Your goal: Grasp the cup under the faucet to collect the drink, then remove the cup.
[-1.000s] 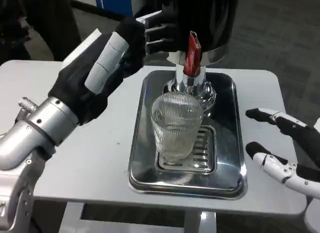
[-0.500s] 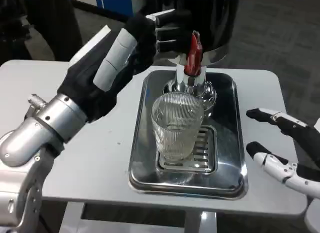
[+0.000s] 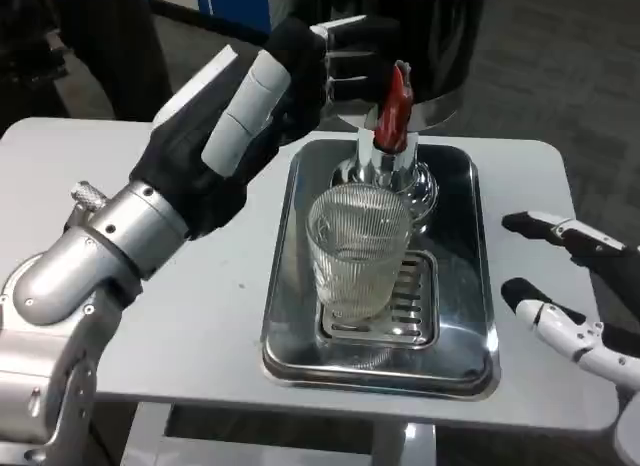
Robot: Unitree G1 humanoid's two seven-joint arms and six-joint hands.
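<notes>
A ribbed clear glass cup (image 3: 357, 248) stands upright on the grate of a shiny metal drip tray (image 3: 470, 286), right under the chrome faucet (image 3: 385, 164) of a black drink dispenser (image 3: 420, 36). The faucet's red lever (image 3: 394, 108) sticks up above the spout. My left hand (image 3: 290, 91) is raised at the dispenser's front, its fingertips reaching to the red lever; whether they press it I cannot tell. My right hand (image 3: 575, 301) waits low at the table's right edge, fingers apart, holding nothing, well clear of the cup.
The white table (image 3: 190, 286) carries the tray in its middle. My left forearm (image 3: 110, 246) crosses above the table's left half. Dark floor lies behind, with a blue cabinet (image 3: 230, 6) at the back.
My left hand has moved slightly to the right, still near the red lever. The cup and my right hand have stayed put; the view shifted slightly.
</notes>
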